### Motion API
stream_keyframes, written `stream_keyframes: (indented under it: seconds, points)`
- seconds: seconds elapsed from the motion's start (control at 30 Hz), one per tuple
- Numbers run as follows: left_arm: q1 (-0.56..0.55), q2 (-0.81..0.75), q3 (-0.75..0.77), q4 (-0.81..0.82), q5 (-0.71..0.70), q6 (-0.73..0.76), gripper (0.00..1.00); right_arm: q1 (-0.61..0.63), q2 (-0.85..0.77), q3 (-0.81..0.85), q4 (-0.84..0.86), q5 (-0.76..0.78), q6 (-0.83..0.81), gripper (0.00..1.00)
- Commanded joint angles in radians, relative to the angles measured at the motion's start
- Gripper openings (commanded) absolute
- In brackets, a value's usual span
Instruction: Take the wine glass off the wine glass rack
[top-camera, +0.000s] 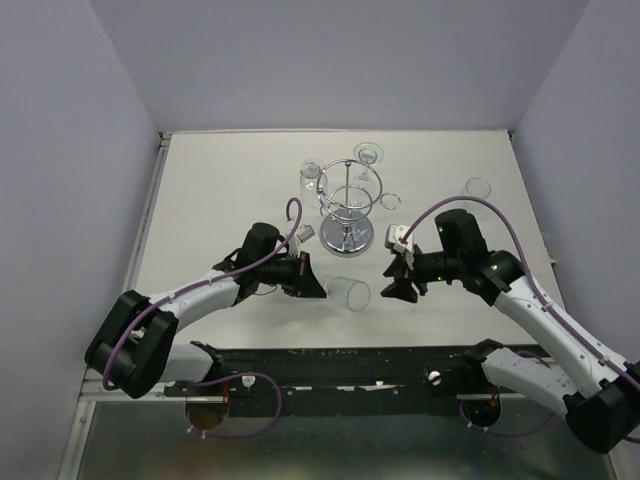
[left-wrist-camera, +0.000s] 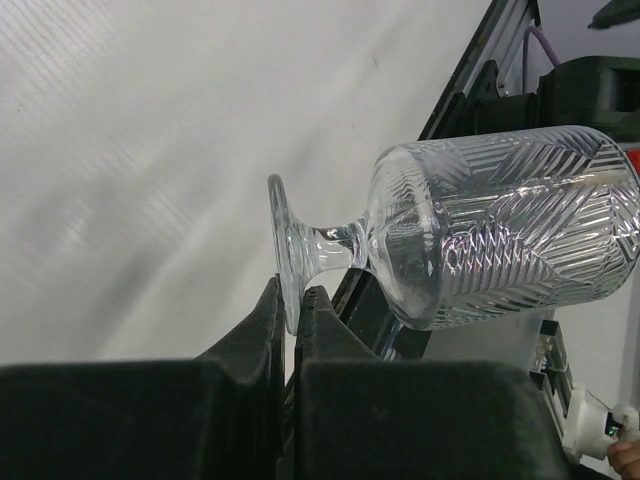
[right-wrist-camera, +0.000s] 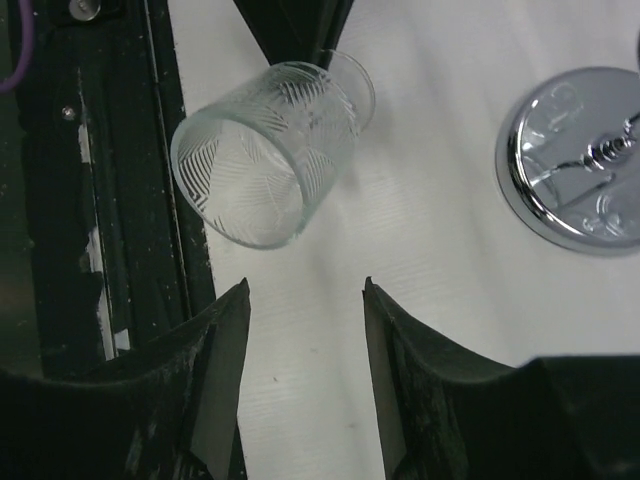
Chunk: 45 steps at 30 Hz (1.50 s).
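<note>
My left gripper (top-camera: 318, 287) is shut on the round foot of a cut-pattern wine glass (top-camera: 347, 291), held on its side near the table's front, bowl pointing right. In the left wrist view the glass (left-wrist-camera: 480, 235) lies sideways with its foot pinched between my jaws (left-wrist-camera: 290, 300). The chrome wine glass rack (top-camera: 348, 205) stands behind, with clear glasses (top-camera: 368, 153) still on its loops. My right gripper (top-camera: 396, 278) is open and empty just right of the held glass; its view (right-wrist-camera: 305, 290) shows the glass's open mouth (right-wrist-camera: 262, 160) ahead and the rack's shiny base (right-wrist-camera: 572, 165).
A lone clear glass (top-camera: 478, 187) stands on the table at the back right. The black mounting rail (top-camera: 350, 365) runs along the near edge. Lilac walls enclose the table on three sides.
</note>
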Motion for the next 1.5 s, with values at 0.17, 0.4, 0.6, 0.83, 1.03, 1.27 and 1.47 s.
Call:
stream_keyframes:
  seconds: [0.17,0.4,0.6,0.83,1.03,1.27,1.47]
  points:
    - [0.026,-0.044,-0.051,0.125,0.031,-0.049,0.0,0.178,0.127,-0.02,0.314,0.122,0.215,0.53]
    - [0.064,-0.09,-0.108,0.168,0.046,-0.079,0.0,0.276,0.14,-0.043,0.388,0.286,0.211,0.45]
    - [0.066,-0.105,-0.116,0.188,0.042,-0.088,0.0,0.341,0.174,-0.051,0.465,0.363,0.215,0.48]
    - [0.067,-0.113,-0.119,0.194,0.051,-0.083,0.0,0.376,0.239,-0.025,0.537,0.501,0.243,0.13]
    - [0.066,-0.147,-0.104,0.076,-0.071,-0.045,0.73,0.379,0.226,-0.017,0.505,0.557,0.263,0.01]
    - [0.101,-0.26,-0.145,0.029,-0.196,-0.033,0.86,0.376,0.174,0.012,0.366,0.575,0.181,0.01]
    - [0.211,-0.323,-0.154,-0.029,-0.246,-0.019,0.96,0.368,0.119,0.069,0.053,0.472,0.03,0.01]
